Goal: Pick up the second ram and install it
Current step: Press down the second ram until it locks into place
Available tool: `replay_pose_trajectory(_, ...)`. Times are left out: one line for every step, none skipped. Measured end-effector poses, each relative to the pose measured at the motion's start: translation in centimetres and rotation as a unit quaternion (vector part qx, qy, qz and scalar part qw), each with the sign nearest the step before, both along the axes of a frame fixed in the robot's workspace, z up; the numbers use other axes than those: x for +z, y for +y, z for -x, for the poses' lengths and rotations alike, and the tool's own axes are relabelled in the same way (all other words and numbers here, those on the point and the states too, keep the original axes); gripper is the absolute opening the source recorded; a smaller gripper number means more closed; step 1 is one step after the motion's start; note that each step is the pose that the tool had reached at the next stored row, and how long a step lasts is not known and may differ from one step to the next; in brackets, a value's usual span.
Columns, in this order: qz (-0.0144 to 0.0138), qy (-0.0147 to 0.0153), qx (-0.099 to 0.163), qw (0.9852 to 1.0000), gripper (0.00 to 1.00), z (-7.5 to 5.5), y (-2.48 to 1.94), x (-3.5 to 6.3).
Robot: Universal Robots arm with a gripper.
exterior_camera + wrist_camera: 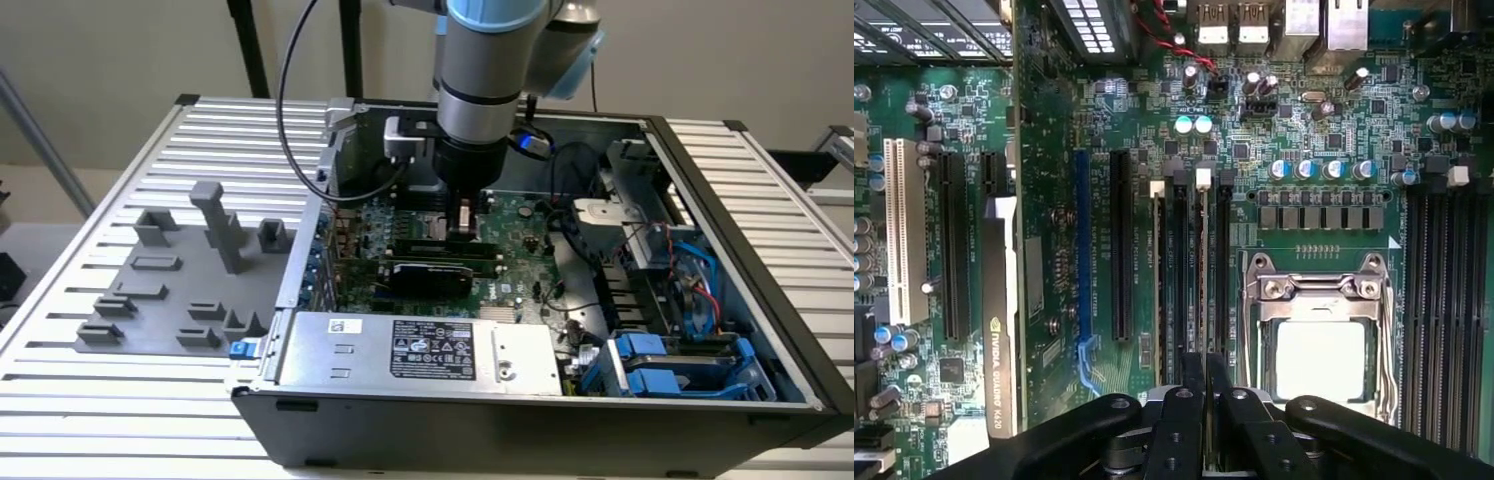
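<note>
1. One arm reaches down from above in the exterior view into an open computer case (747,300) that lies on a slatted metal table (120,400).
2. Inside the case lie the large green motherboard (521,260), a black graphics card (427,278) standing across it, a grey power supply (414,350) along the near wall, and blue drive holders (667,365) in the corner at the exterior view's right, with loose cables beside them.
3. The gripper (462,230) hangs low over the middle of the motherboard, just behind the graphics card.
4. Outside the case, towards the exterior view's left, a grey holder tray (160,330) with upright blocks sits on the table.
5. In the wrist view the gripper (1204,365) looks straight down on the board, its two black fingers (1179,420) drawn in narrow and pinched on the second ram (1204,260).
6. The second ram shows edge-on as a thin pale line standing in a black memory slot, running from a white end latch (1202,178) to the fingertips.
7. Another thin stick (1157,290) stands edge-on two slots away, with its own white latch.
8. Beside these slots is the processor socket (1324,350) in its metal frame, and beyond it more black slots (1444,300).
9. On the other side lie the long expansion slots and the graphics card (999,330).
</note>
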State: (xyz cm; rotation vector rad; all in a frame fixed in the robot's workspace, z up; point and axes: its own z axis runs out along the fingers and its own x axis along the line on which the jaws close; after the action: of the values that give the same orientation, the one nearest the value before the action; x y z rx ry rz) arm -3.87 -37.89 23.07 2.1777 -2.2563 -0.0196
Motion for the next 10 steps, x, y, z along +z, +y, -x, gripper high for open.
replay_pose_trajectory(0.0001, 0.0000, 0.000, 1.0000, 0.00, 0.01, 0.01, -0.01)
replay_pose_trajectory(0.0001, 0.0001, 0.000, 1.0000, 0.00, 0.04, 0.01, -0.02)
replay_pose_trajectory(0.0001, 0.0000, -0.001, 1.0000, 0.00, 0.06, 0.02, -0.04)
replay_pose_trajectory(0.0001, 0.0000, -0.001, 1.0000, 0.00, 0.07, 0.02, -0.06)
replay_pose_trajectory(0.0001, 0.0000, -0.001, 1.0000, 0.00, 0.08, 0.02, -0.07)
replay_pose_trajectory(0.0001, 0.0001, -0.001, 1.0000, 0.00, 0.08, 0.02, -0.08)
replay_pose_trajectory(0.0001, 0.0001, -0.001, 1.0000, 0.00, 0.08, 0.02, -0.09)
replay_pose_trajectory(0.0001, 0.0001, -0.001, 1.0000, 0.00, 0.09, 0.02, -0.09)
replay_pose_trajectory(0.0001, 0.0000, -0.001, 1.0000, 0.00, 0.09, 0.02, -0.09)
replay_pose_trajectory(0.0001, 0.0000, -0.001, 1.0000, 0.00, 0.09, 0.02, -0.09)
